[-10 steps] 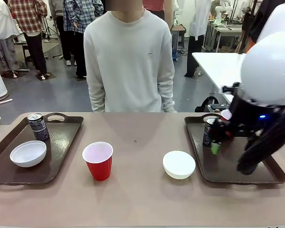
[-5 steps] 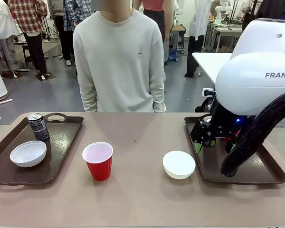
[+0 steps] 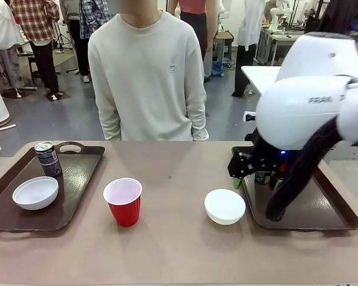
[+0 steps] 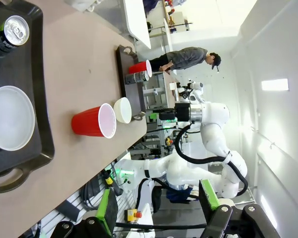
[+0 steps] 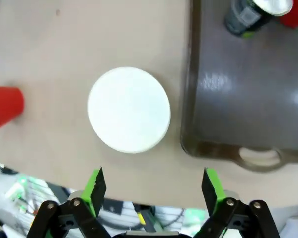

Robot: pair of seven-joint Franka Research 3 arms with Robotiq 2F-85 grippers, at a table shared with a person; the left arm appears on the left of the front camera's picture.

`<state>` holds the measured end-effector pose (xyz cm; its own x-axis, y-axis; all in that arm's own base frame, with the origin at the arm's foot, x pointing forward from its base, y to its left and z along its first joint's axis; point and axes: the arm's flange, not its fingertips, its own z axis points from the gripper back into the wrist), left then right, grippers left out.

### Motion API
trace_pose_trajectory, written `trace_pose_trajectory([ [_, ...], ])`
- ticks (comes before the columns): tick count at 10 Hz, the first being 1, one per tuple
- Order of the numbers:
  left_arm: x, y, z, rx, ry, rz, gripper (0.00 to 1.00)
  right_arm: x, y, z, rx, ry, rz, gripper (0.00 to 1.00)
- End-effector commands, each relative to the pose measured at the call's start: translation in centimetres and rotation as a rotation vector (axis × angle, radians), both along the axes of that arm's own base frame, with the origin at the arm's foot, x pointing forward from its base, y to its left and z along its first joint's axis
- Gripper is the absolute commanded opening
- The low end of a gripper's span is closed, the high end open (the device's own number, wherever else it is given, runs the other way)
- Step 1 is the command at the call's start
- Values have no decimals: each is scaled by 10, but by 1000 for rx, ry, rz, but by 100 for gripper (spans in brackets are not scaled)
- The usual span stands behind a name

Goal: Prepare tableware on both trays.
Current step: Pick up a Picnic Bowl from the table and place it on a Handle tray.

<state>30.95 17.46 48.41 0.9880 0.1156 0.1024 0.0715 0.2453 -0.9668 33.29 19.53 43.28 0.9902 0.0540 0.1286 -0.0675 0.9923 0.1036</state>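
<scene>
My right gripper point(image 3: 241, 179) hangs open above the inner rim of the right tray point(image 3: 310, 219), close to the white bowl point(image 3: 225, 206) standing on the bare table. In the right wrist view the open right gripper point(image 5: 154, 186) has that white bowl point(image 5: 129, 109) just ahead of it, the right tray point(image 5: 243, 104) beside it, and a dark can point(image 5: 248, 15) and a red cup point(image 5: 294, 18) on the tray. Another red cup point(image 3: 124, 201) stands mid-table. The left tray point(image 3: 77, 179) carries a dark can point(image 3: 48, 159) and a pale bowl point(image 3: 35, 192). My left gripper point(image 4: 158, 204) is open, high and far from the left tray point(image 4: 39, 99).
A person in a pale sweatshirt point(image 3: 148, 77) stands at the far edge of the table, arms down. Bare tabletop lies between the two trays around the cup and bowl. Other people and tables fill the room behind.
My right arm has swung left, from over the can on the right tray to the tray's inner rim by the white bowl. The person has shifted slightly left.
</scene>
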Motion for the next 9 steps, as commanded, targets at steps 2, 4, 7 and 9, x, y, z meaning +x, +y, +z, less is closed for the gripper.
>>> trace_pose_trajectory([
  [2, 0, 1, 4, -16, 0, 3, 87, 33, 23, -39, -2, -41, -42, 100],
  [4, 0, 1, 4, -16, 0, 3, 87, 43, 23, -66, -3, -49, -43, 100],
  [7, 0, 1, 4, -16, 0, 3, 87, 52, 19, -89, 20, -30, -31, 100],
  [9, 0, 1, 4, -16, 0, 3, 87, 55, 19, -96, 3, -14, -26, 81],
])
